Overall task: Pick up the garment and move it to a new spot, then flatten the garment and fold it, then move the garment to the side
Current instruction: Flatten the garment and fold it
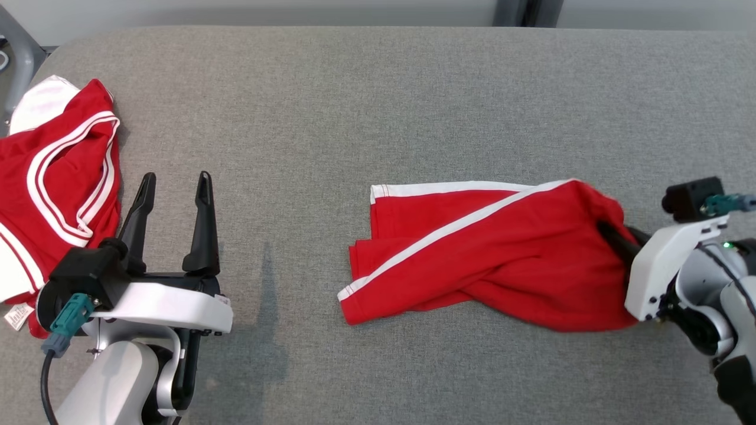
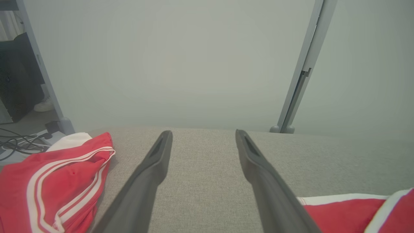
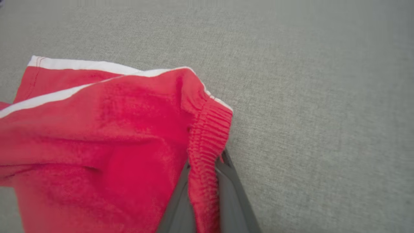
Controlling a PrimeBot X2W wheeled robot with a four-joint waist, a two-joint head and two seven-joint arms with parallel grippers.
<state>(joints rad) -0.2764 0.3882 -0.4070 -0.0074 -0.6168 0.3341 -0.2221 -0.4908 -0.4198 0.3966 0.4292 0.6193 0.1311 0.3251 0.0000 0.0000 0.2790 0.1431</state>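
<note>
At the far left a red pile (image 1: 59, 171) is lying on the table (image 1: 378, 88), just beside my left gripper (image 1: 176, 177), which is hovering with its jaws spread wide and holding nothing. If I am swinging that arm across carelessly, a finger could be catching the pile's striped edge and dragging it into the work area. Moving right, the garment (image 1: 484, 254) is lying bunched and twisted right of the table's centre, its white-trimmed hems pointing left and its waistband (image 3: 208, 136) at the right end. There my right gripper (image 1: 617, 239) is pinching down, nearly closed, on that elastic band. The cloth is covering the fingertips, so I am only guessing that the bite is shallow, perhaps just the gathered edge. If so, the band could be sliding out once the garment's weight is coming onto it in a lift. Hauling from this one end is also risking a tighter twist, making the flattening harder.
</note>
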